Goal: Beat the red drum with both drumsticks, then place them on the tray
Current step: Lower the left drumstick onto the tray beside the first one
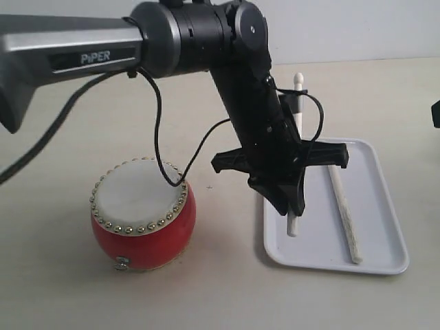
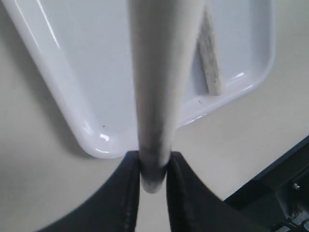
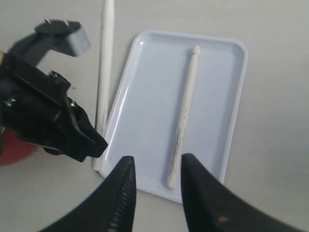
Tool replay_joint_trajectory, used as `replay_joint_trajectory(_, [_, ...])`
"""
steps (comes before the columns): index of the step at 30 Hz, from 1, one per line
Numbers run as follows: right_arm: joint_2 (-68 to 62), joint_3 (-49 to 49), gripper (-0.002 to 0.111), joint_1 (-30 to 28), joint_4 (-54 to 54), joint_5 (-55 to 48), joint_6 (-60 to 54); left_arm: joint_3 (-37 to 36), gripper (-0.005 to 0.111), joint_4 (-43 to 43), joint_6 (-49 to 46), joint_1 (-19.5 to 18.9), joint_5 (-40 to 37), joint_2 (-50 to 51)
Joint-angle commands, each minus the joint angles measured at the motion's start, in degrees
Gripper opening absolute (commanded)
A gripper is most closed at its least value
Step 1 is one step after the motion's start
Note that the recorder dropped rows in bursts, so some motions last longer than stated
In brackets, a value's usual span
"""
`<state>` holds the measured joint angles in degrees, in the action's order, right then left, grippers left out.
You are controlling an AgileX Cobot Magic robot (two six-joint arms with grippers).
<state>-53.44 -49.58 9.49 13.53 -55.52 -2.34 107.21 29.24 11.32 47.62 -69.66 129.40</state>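
Note:
The red drum (image 1: 143, 218) with its cream studded skin stands left of the white tray (image 1: 375, 206). One drumstick (image 1: 344, 213) lies lengthwise in the tray, also in the right wrist view (image 3: 185, 113) and the left wrist view (image 2: 210, 63). My left gripper (image 1: 291, 206) reaches across and is shut on the butt end of the other drumstick (image 1: 299, 103), held along the tray's left side. In the left wrist view both fingers (image 2: 130, 193) press that stick (image 2: 159, 72). My right gripper (image 3: 157, 191) hovers part open off to the side of the tray, holding nothing.
The beige tabletop (image 1: 227, 295) surrounds the drum and the tray. The left arm's black links and cable (image 1: 161, 130) hang above the drum and the gap between drum and tray. A dark piece (image 1: 436, 113) shows at the right edge.

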Motion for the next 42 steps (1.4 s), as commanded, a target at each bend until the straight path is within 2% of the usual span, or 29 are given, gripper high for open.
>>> replay_joint_trajectory(1, [2.74, 0.07, 0.032, -0.15, -0.92, 0.88, 0.05, 1.83, 0.000, 1.59, -0.56, 0.40, -0.30, 1.89])
replay_joint_trajectory(8, [4.06, 0.07, 0.032, -0.15, -2.03, 0.89, 1.17, 5.43, 0.000, 7.41, -2.54, 0.40, -0.30, 5.57])
replay_joint_trajectory(34, [4.06, 0.07, 0.032, -0.15, -3.04, 3.60, 1.17, 6.18, 0.000, 6.40, -3.60, 0.29, -0.30, 9.19])
replay_joint_trajectory(36, [4.06, 0.07, 0.032, -0.15, -3.04, 3.71, 1.17, 6.18, 0.004, 6.40, -3.60, 0.29, -0.30, 9.19])
replay_joint_trajectory(42, [4.06, 0.07, 0.032, -0.15, -3.04, 3.94, 1.17, 6.18, 0.036, 6.15, -3.48, 0.29, -0.30, 9.19])
